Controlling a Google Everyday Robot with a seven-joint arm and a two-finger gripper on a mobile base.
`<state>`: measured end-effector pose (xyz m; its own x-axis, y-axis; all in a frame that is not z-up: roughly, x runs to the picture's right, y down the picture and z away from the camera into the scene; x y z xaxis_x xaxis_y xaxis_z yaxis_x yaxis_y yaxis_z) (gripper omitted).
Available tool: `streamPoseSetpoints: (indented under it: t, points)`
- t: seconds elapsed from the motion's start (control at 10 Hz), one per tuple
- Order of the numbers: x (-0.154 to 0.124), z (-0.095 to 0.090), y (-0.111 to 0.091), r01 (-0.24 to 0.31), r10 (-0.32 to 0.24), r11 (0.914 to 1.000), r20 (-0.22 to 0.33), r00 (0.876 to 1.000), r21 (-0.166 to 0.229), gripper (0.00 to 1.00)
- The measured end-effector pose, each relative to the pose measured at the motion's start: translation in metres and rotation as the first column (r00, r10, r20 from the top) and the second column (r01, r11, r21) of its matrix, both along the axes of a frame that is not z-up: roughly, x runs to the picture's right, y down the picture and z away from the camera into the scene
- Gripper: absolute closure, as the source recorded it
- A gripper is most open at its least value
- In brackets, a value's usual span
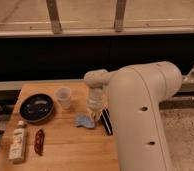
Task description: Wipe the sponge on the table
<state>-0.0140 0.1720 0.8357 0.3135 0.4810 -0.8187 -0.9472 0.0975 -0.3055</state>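
The sponge (83,120), a small light-blue pad, lies flat on the wooden table (65,150) right of centre. My gripper (94,113) comes down from the big white arm and is at the sponge's upper right edge, seemingly touching it. The arm covers the table's right side.
A black dish (36,108) sits at the table's back left, with a clear plastic cup (64,97) beside it. A reddish-brown oblong object (39,141) and a white bottle (18,144) lie at the front left. A black block (106,121) lies just right of the sponge.
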Motion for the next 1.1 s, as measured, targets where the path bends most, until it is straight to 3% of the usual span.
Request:
streamPoseSetpoints:
  t: [0.3, 0.6, 0.9, 1.1]
  points:
    - [-0.048, 0.014, -0.02, 0.054, -0.055, 0.9985, 0.06, 0.997, 0.008, 1.0]
    - [-0.107, 0.009, -0.031, 0.157, -0.161, 0.9868, 0.158, 0.974, 0.042, 1.0]
    - [-0.137, -0.021, -0.006, 0.221, -0.233, 0.9723, 0.221, 0.947, 0.076, 1.0]
    - [-0.131, -0.037, 0.011, 0.227, -0.24, 0.9705, 0.224, 0.945, 0.081, 1.0]
